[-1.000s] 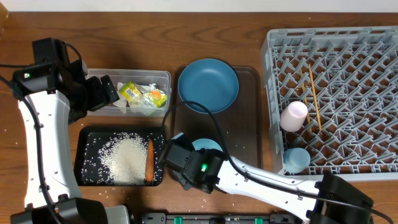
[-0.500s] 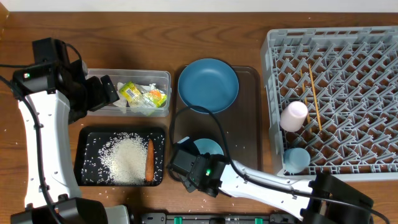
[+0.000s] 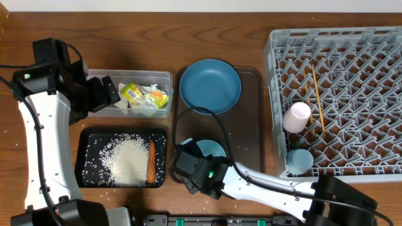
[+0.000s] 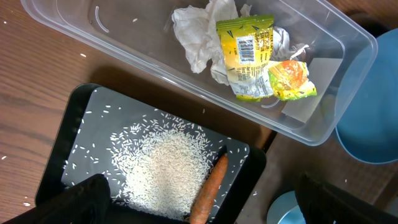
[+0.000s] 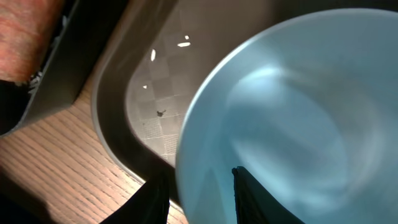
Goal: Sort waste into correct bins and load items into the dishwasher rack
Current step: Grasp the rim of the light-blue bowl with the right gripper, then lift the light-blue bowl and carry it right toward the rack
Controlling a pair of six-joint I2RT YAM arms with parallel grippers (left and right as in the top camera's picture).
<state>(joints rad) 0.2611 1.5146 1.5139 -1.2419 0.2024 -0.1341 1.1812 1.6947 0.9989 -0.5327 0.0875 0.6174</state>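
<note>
The light blue bowl [image 3: 211,149] stands at the near end of the brown serving tray [image 3: 251,125]. My right gripper [image 3: 193,161] straddles its near-left rim [image 5: 199,193]: one finger outside, one inside the bowl [image 5: 286,118]. Whether they press the rim does not show. My left gripper [image 4: 211,208] hangs open, with nothing between its fingers, over the clear tub, beyond the black tray [image 3: 85,157] of rice [image 3: 125,162] and carrot [image 3: 151,162]. The clear tub [image 3: 100,78] holds the snack wrapper [image 3: 143,95] and white paper [image 4: 199,31]. The dark blue plate [image 3: 210,86] lies on the serving tray.
The grey dishwasher rack [image 3: 352,94] fills the right side. In it are the pink cup [image 3: 296,117], the light blue cup [image 3: 299,161] and the chopsticks [image 3: 316,94]. A few rice grains lie on the wood near the black tray.
The right arm slid slightly right and nearer to the table's front along the bowl's edge, and is still moving. The left arm and all objects have not moved.
</note>
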